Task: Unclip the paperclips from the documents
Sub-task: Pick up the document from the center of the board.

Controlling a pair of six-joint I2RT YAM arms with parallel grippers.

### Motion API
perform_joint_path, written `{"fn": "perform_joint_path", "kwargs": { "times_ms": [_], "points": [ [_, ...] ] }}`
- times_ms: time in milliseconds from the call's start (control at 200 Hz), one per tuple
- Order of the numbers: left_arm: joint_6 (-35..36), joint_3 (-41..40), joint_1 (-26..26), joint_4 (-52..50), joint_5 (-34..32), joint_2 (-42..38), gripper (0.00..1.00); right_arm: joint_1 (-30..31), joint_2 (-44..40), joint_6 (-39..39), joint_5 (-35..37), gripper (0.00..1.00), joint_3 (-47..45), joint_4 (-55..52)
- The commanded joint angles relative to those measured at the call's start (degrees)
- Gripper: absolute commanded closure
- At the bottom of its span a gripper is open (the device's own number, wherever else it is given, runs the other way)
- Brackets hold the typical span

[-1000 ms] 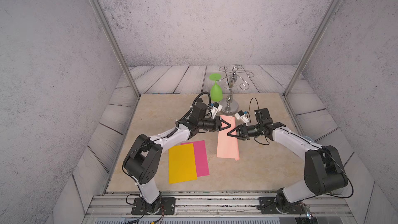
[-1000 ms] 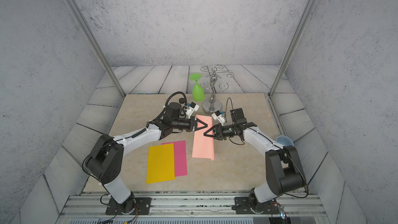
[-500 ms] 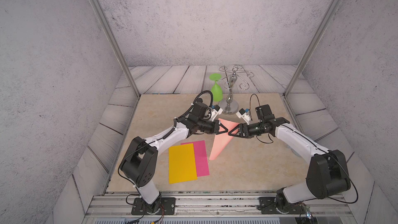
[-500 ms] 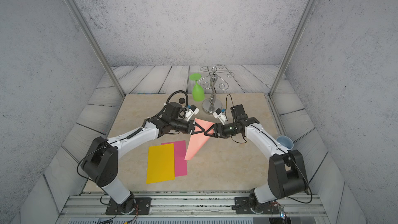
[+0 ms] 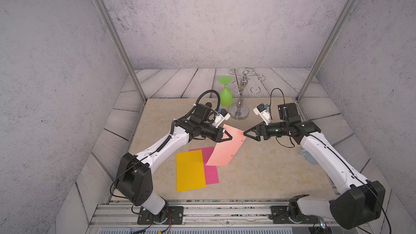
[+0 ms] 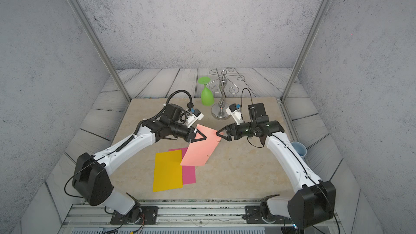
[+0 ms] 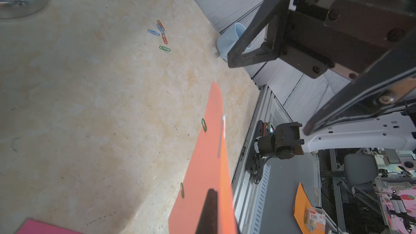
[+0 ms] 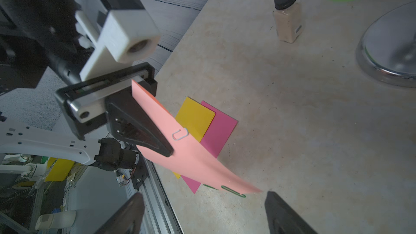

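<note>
My left gripper [image 5: 229, 137] is shut on the far edge of the salmon pink document [image 5: 226, 150], which hangs tilted above the table. Green paperclips [image 7: 204, 124] and a white paperclip [image 8: 180, 134] sit on its edges. My right gripper [image 5: 245, 133] stands open just off the sheet's far right corner, fingers [image 8: 126, 214] wide apart, nothing between them. The golden yellow document [image 5: 190, 171] lies flat, partly over the magenta document [image 5: 211, 173]. Several loose paperclips [image 7: 162, 36] lie together on the table.
A chrome wire stand [image 5: 239, 111] with a green goblet [image 5: 226, 96] hung upside down stands at the back. A pale blue cup [image 6: 299, 149] lies off the mat's right edge. A spice jar [image 8: 288, 16] stands at the far left of the mat.
My right gripper has opened and drawn back to the right. The left gripper has lifted the salmon sheet, whose near end has swung left over the magenta sheet.
</note>
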Motion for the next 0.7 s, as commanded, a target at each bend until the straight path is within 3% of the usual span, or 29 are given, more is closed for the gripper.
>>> {"fn": "perform_joint_path", "kwargs": {
  "times_ms": [0, 245, 410, 696],
  "points": [
    [4.2, 2.0, 0.3, -2.1, 3.1, -1.6, 1.0, 0.2, 1.5, -2.3, -3.3, 0.15, 2.7, -0.8],
    [7.2, 3.5, 0.3, -3.9, 7.8, -1.4, 1.0, 1.7, 4.8, -4.4, -8.1, 0.18, 4.7, -0.9],
    [7.9, 4.3, 0.4, -4.3, 10.6, -0.7, 1.0, 3.4, 6.8, -6.9, -11.7, 0.31, 5.3, -0.9],
    [9.5, 5.1, 0.2, -6.8, 11.7, 0.0, 1.0, 5.4, 9.4, -11.4, -15.2, 0.45, 6.9, -3.1]
  ]
}}
